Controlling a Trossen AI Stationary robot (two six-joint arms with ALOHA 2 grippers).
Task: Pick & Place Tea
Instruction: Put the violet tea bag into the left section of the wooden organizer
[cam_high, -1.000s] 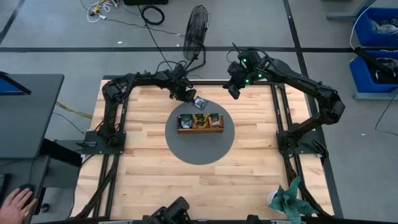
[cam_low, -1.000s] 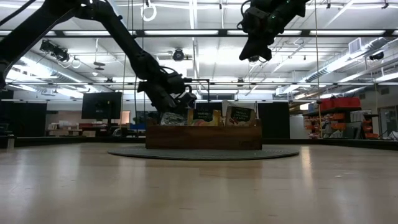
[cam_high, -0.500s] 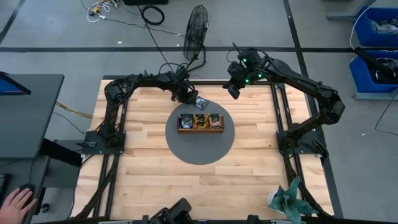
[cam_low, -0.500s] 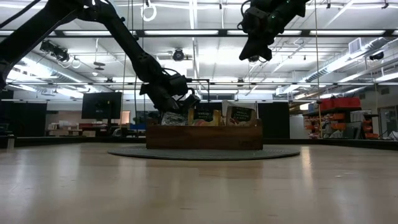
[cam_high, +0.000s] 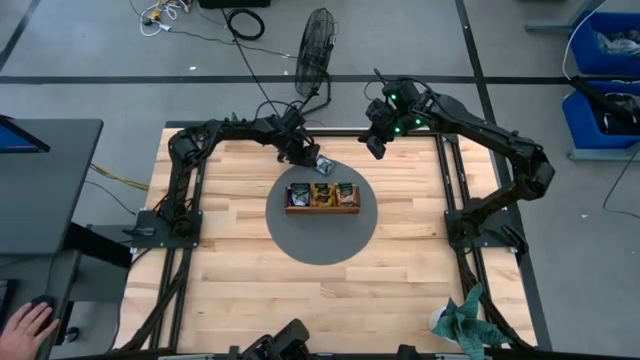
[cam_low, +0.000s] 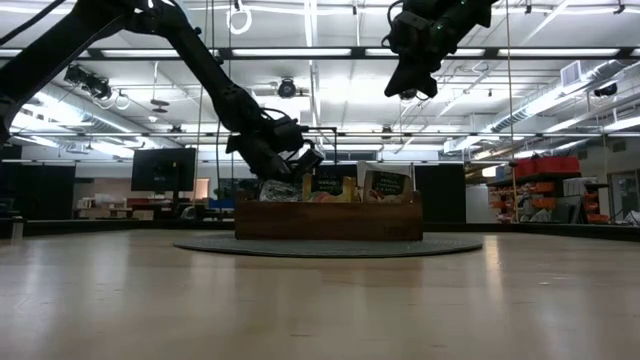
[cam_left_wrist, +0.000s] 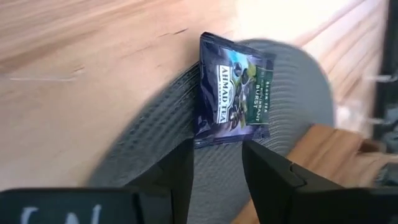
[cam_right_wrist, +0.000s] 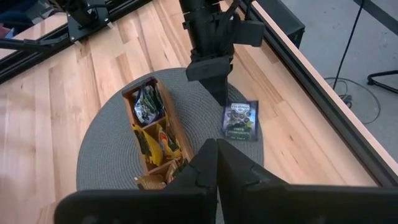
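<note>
Your left hand sits low at the edge of the grey mat, fingers spread either side of the near edge of the blue tea sachet, which lies flat, mostly on the mat, a corner past its rim. Close too shallow and you'll likely nip only a corner, or slide it away. Your right hand, pressed together, waits high up, behind and to the right of the tray.
</note>
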